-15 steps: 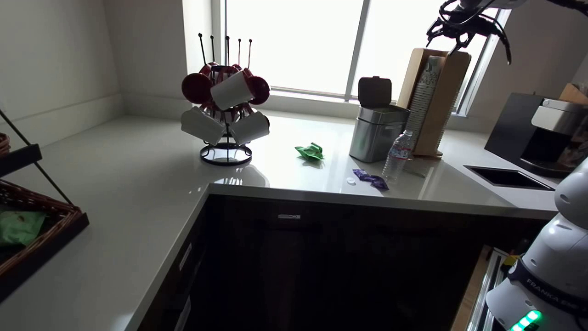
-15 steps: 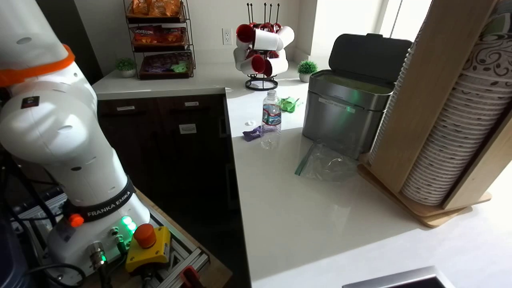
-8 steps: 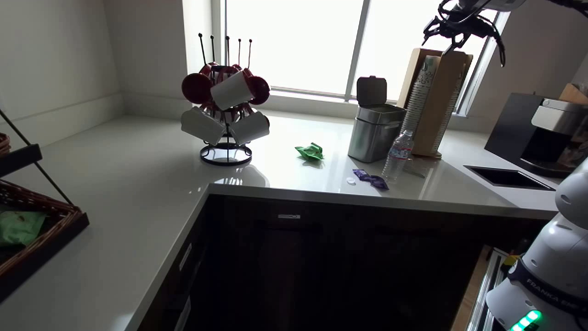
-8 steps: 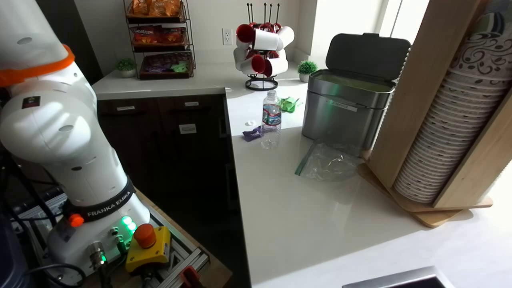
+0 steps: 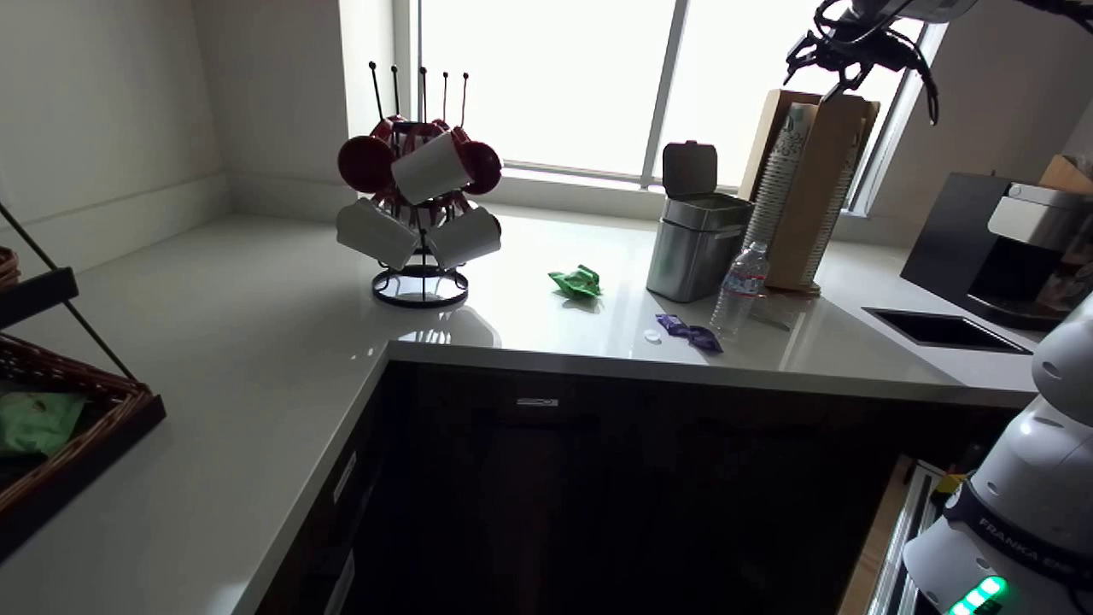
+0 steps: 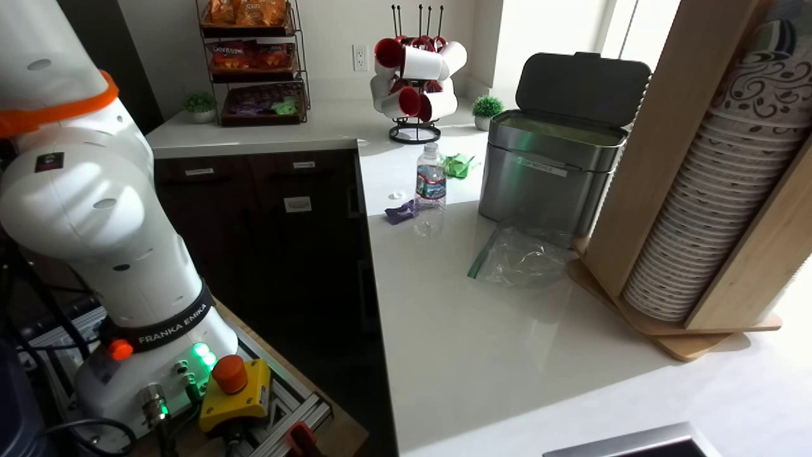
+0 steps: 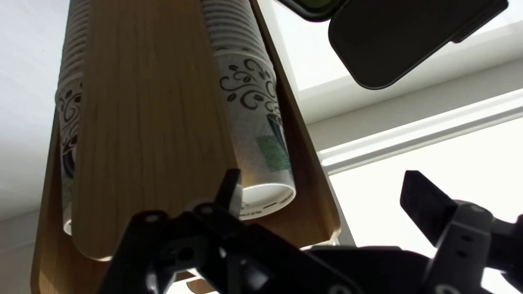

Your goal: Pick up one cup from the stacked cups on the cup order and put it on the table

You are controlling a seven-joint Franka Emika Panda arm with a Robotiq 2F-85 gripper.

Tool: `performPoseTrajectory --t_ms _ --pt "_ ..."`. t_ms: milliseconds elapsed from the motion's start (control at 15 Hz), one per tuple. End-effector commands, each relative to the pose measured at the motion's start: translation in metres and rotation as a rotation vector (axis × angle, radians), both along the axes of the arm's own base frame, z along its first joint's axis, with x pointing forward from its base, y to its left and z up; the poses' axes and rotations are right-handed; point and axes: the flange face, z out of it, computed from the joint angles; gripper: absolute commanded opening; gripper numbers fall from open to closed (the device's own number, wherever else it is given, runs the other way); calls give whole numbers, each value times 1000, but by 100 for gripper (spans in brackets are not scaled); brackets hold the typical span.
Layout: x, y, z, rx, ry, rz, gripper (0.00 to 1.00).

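In both exterior views a wooden holder stands on the pale countertop, the table. Tall stacks of whitish patterned paper cups fill its slots, bottoms up. The topmost cup shows its white base ring and green print in the wrist view, still nested on its stack. My gripper is open with a wide gap. One finger overlaps the wooden panel's edge beside that cup's base; the other lies over the bright window. Whether a finger touches wood or cup I cannot tell. In an exterior view the gripper hangs at the holder's top.
A steel canister with raised lid stands close beside the holder. Nearby are a plastic bag, a water bottle, a purple wrapper and a green packet. Farther off stands a mug rack.
My gripper has shifted slightly toward the canister. The wooden holder has turned somewhat with its cup stacks, and the steel canister has shifted slightly. The last half second shows almost no motion.
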Motion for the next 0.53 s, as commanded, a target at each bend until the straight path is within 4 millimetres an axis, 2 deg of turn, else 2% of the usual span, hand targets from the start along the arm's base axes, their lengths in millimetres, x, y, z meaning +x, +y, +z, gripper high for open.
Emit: performPoseTrajectory --t_ms 0,467 --pt "-13 -10 -11 -11 34 -9 100" --pt "-43 -34 -29 -15 81 -61 100"
